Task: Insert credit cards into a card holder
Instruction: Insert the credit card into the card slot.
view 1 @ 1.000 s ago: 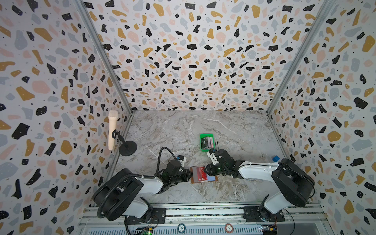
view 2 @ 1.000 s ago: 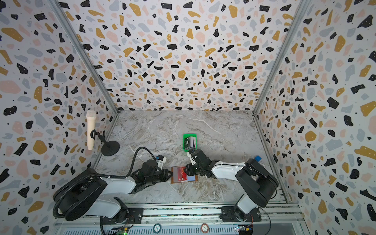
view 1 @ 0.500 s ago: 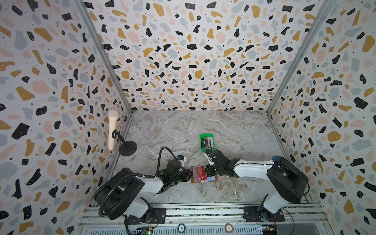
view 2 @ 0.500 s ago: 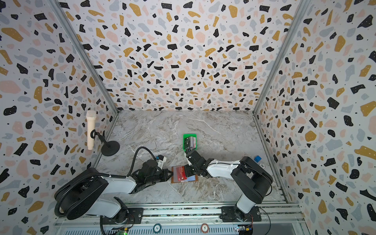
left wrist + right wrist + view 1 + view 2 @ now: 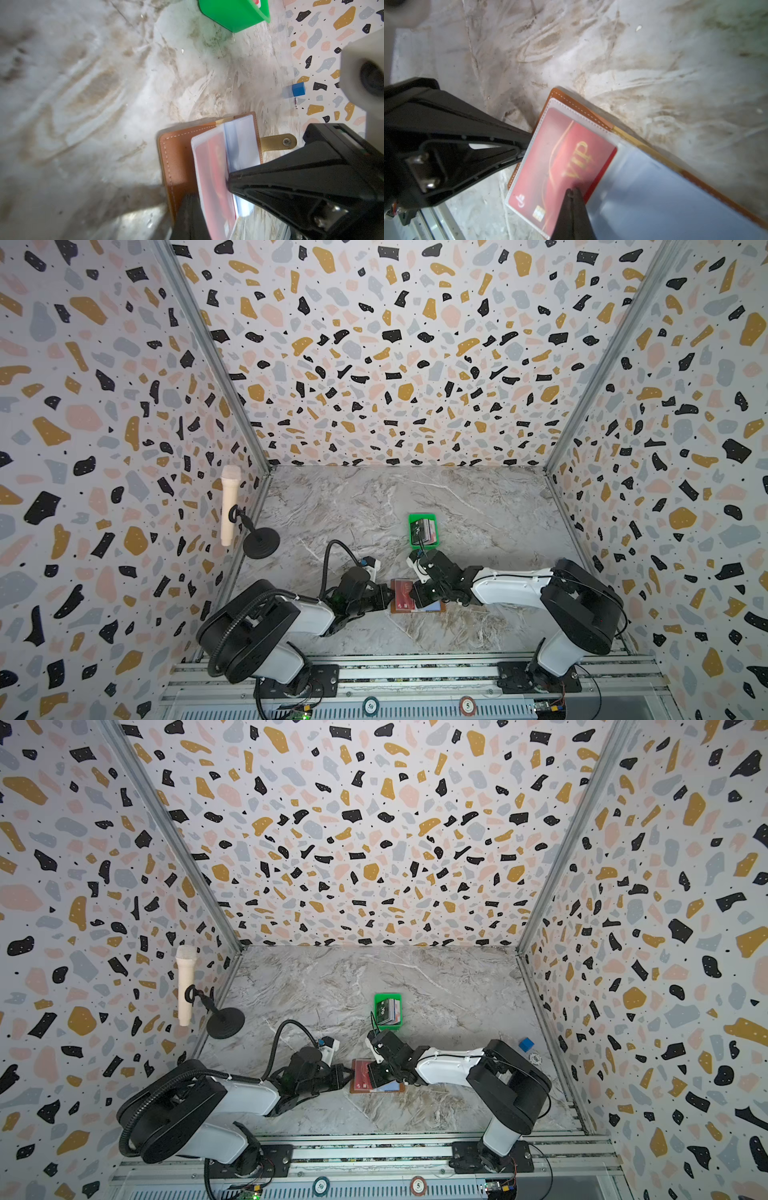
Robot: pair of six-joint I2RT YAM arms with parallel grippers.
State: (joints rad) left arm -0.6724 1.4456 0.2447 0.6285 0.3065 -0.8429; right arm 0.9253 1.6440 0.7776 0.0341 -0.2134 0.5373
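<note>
The tan card holder (image 5: pixel 436 609) (image 5: pixel 392 1088) lies open on the table between my two arms. A red VIP card (image 5: pixel 560 158) (image 5: pixel 402 593) sits almost fully inside its left clear sleeve. My right gripper (image 5: pixel 573 190) (image 5: pixel 411 595) is shut, with nothing between its fingers, and its tips press on the card's exposed end. My left gripper (image 5: pixel 196 207) (image 5: pixel 390 596) is shut on the left edge of the card holder (image 5: pixel 178 149). The remaining credit cards (image 5: pixel 423 529) (image 5: pixel 388 1011) stand in a green tray (image 5: pixel 422 545) just behind.
A white microphone (image 5: pixel 230 506) on a black stand (image 5: pixel 261 542) is at the left wall. A blue cube (image 5: pixel 526 1044) and a poker chip (image 5: pixel 536 1059) lie by the right wall. Patterned walls close in three sides.
My right gripper's jaws have shut and its tips have slid slightly left onto the red card. The left arm and the card holder have not moved.
</note>
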